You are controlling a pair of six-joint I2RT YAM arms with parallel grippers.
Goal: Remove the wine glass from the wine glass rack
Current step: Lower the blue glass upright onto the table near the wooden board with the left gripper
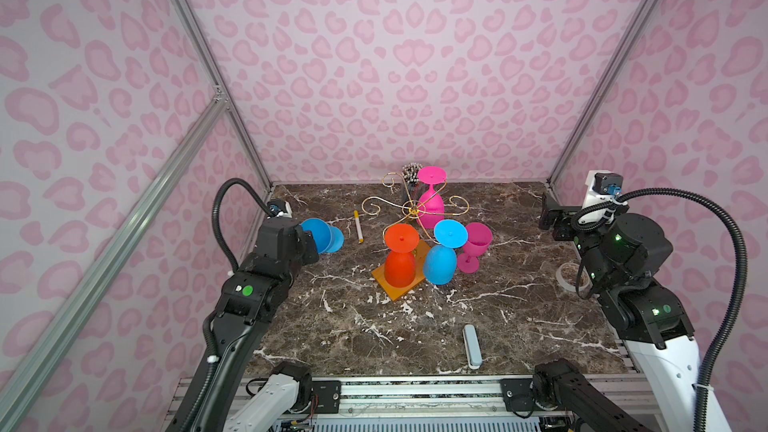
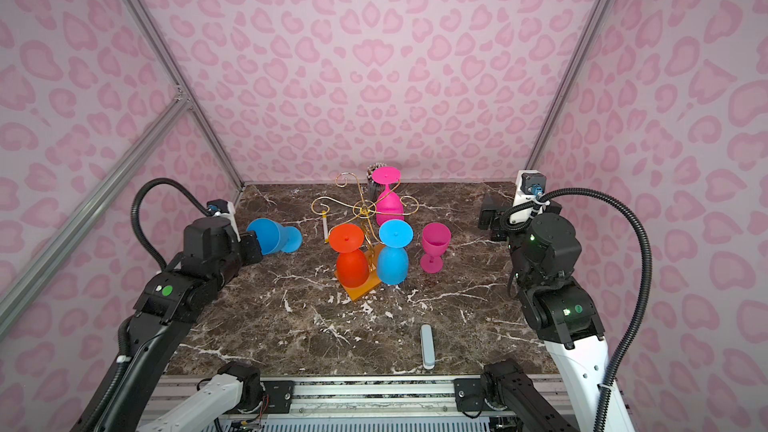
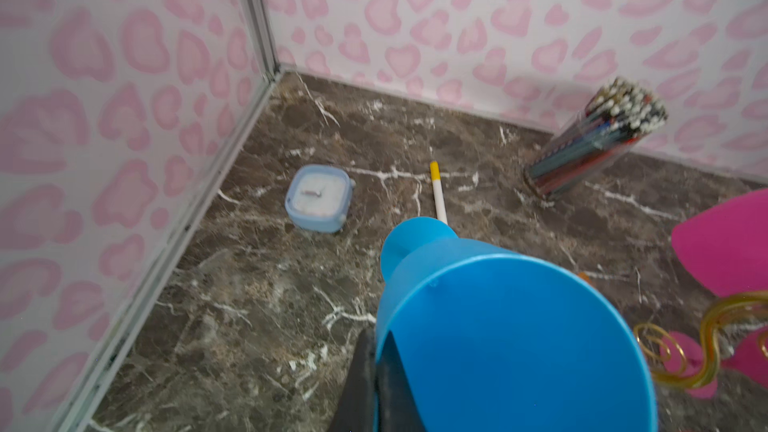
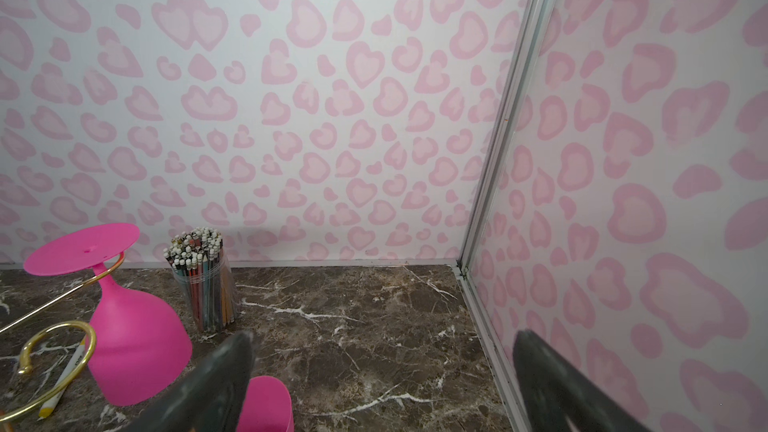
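From high at six o'clock, both top views share the whole tabletop (image 1: 353, 326). My close wrist cameras face eleven and one o'clock, sharing the pencil cup (image 3: 594, 147).

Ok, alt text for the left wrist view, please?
The left gripper is shut on the rim of a blue wine glass tipped sideways over the marble table. Beyond it are a yellow-capped marker, a small pale blue clock and a jar of pencils.

The dark marble-patterned tabletop (image 1: 332, 326) carries the wine glass rack (image 1: 395, 290) on its wooden base, an upright pink wine glass (image 1: 476, 245) beside it, a yellow-capped marker (image 1: 358, 226), a pencil cup (image 4: 205, 284), a grey-blue oblong case (image 1: 472, 346), a tape roll (image 1: 568, 278) and a small blue square timer (image 3: 319, 197).
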